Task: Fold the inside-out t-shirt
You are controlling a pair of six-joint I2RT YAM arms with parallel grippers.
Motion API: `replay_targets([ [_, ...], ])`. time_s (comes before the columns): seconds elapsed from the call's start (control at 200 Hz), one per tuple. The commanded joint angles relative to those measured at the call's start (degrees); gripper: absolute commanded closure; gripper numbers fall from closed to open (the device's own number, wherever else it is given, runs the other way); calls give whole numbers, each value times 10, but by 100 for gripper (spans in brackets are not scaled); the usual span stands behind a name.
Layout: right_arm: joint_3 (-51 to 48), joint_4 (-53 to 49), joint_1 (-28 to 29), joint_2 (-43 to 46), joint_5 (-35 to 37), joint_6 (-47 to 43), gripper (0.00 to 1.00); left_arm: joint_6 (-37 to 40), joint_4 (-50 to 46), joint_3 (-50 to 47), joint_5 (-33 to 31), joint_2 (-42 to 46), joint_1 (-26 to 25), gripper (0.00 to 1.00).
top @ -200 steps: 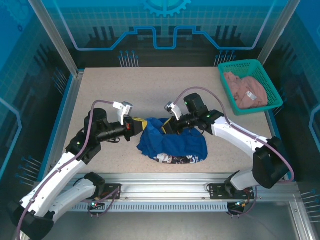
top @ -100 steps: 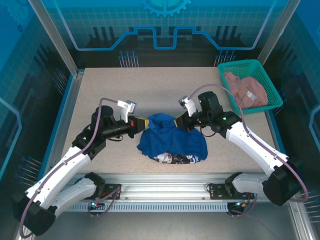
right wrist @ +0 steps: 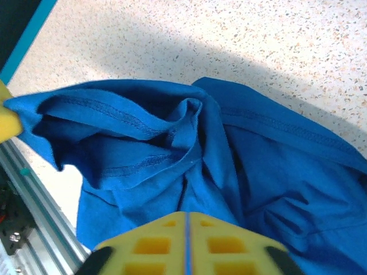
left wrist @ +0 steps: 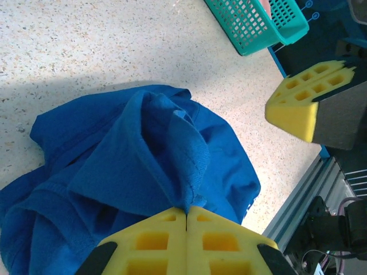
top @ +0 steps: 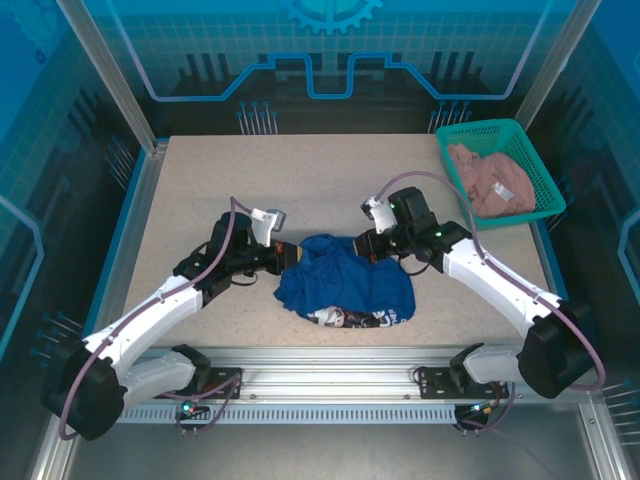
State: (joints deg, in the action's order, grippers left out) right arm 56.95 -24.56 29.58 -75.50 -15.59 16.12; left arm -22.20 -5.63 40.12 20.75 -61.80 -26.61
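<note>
Plainly both claws are clenched: the left gripper (left wrist: 187,213) pinches a raised fold of the inside-out t-shirt (left wrist: 143,166), and the right gripper (right wrist: 186,215) holds nothing. The shirt lies bunched on the speckled table (top: 300,180) between them.

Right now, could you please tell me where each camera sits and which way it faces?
Top external: fixed above and behind the arms, looking down at the table; both arms show, left end effector pinching the t-shirt and right end effector empty.
Left wrist: on the left arm, looking along its shut fingers over the t-shirt toward the basket.
Right wrist: on the right arm, looking past its shut fingers across the t-shirt.
Shared: every view shows the t-shirt.
</note>
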Motion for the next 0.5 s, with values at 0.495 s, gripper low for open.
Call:
replay_targets([
  [0.495,67,66,15,-146,-51,-45,64,3,12,-10,-1,45,3,100],
])
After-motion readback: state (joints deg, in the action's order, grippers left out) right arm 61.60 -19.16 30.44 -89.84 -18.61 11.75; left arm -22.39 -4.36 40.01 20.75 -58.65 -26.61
